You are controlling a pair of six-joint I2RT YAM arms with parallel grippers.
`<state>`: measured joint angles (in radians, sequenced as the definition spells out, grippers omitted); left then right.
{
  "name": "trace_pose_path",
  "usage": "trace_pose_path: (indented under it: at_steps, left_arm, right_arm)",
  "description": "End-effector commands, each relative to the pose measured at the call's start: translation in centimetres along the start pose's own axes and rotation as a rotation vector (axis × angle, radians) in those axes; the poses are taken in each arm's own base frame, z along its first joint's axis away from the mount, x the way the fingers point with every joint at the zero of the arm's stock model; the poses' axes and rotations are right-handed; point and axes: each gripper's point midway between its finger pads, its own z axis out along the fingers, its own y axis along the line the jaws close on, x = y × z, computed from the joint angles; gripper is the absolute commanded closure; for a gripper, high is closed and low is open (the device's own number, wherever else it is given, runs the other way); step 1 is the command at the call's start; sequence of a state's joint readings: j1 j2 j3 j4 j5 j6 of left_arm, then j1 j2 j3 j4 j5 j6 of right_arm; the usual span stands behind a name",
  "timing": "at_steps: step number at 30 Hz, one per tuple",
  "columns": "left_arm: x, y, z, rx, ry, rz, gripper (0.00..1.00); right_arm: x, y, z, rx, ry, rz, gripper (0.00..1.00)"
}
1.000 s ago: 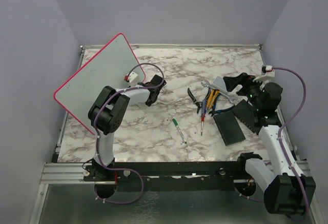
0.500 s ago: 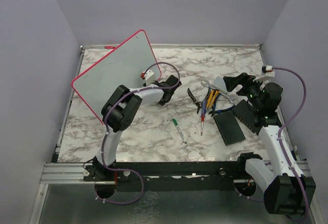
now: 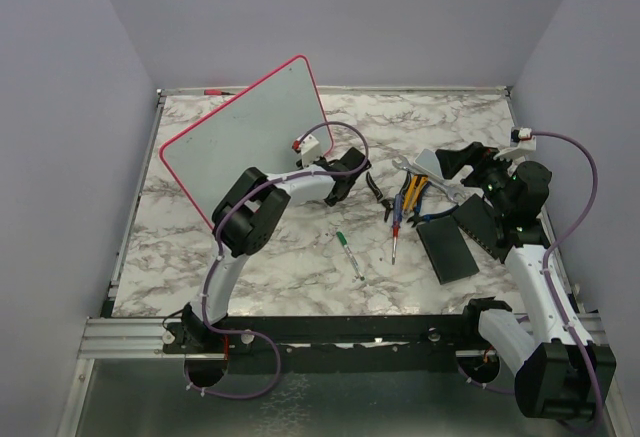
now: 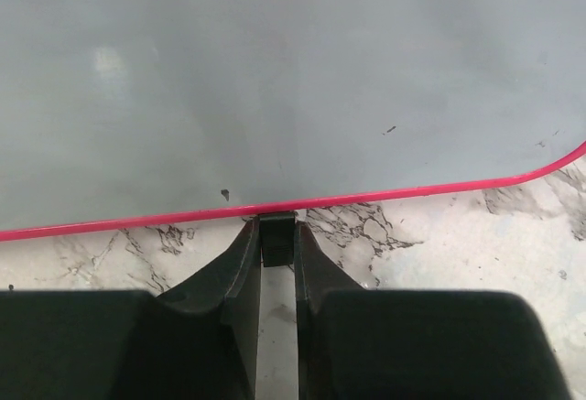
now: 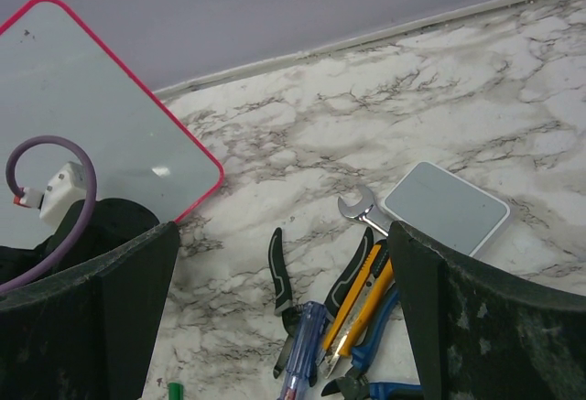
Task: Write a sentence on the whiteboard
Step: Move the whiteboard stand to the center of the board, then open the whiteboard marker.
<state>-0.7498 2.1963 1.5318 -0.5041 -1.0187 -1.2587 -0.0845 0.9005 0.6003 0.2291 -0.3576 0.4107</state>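
The whiteboard (image 3: 250,137), white with a red-pink rim, is tilted above the table's left half. It fills the top of the left wrist view (image 4: 275,80) and shows at the left of the right wrist view (image 5: 82,116). My left gripper (image 3: 335,185) is shut on a small black foot (image 4: 276,238) at the board's rim (image 4: 366,197). A green-capped marker (image 3: 348,254) lies on the marble in front of it. My right gripper (image 3: 462,167) is open and empty above the tools, its fingers (image 5: 458,318) wide apart.
A pile of tools lies right of centre: black pliers (image 5: 288,281), a blue screwdriver (image 5: 307,350), a yellow knife (image 5: 362,313), a wrench (image 5: 359,212). A small grey pad (image 5: 446,208) and black rectangular pads (image 3: 447,250) lie nearby. Walls enclose the table.
My left gripper has carried the whiteboard to the right and toward the table's middle, turning it as it goes. The right arm has not moved.
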Motion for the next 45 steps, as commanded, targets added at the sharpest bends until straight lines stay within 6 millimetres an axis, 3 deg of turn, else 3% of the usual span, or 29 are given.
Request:
trace_pose_path:
  at_steps: [1,4,10,18,20,23,32,38,45]
  left_arm:
    - [0.2,-2.9,-1.0,0.067,0.009,-0.077,1.00]
    - [0.0,-2.8,-1.2,0.068,0.005,-0.073,0.95]
    - [-0.7,-2.3,-1.6,0.066,-0.016,-0.081,0.63]
    - [-1.1,-2.0,-2.4,0.073,-0.034,-0.065,0.39]
    - [-1.4,-1.8,-2.8,0.075,-0.050,-0.055,0.37]
    - [-2.2,-1.7,-3.6,0.081,-0.083,-0.045,0.25]
    - [-5.0,-1.3,-8.1,0.148,-0.142,0.011,0.04]
    - [-6.4,-0.6,-10.9,0.248,-0.056,0.129,0.01]
    - [-7.0,-0.8,-14.6,0.507,0.082,0.464,0.01]
  right_arm:
    - [0.1,-0.4,-0.3,0.023,0.003,-0.010,0.00]
    - [0.1,-0.4,-0.3,0.021,0.003,-0.008,0.00]
    - [0.1,-0.3,-0.3,0.020,0.004,-0.008,0.00]
    - [0.3,-0.4,-0.2,0.021,0.011,-0.007,0.00]
    - [0.2,-0.4,-0.2,0.021,0.011,-0.008,0.00]
    - [0.1,-0.4,-0.2,0.019,0.010,-0.009,0.00]
    - [-0.4,-0.3,-0.3,0.027,0.004,-0.026,0.00]
    - [-0.8,-1.2,0.0,0.101,-0.002,0.072,0.01]
    - [2.9,-0.2,0.1,0.042,0.189,0.124,0.10]
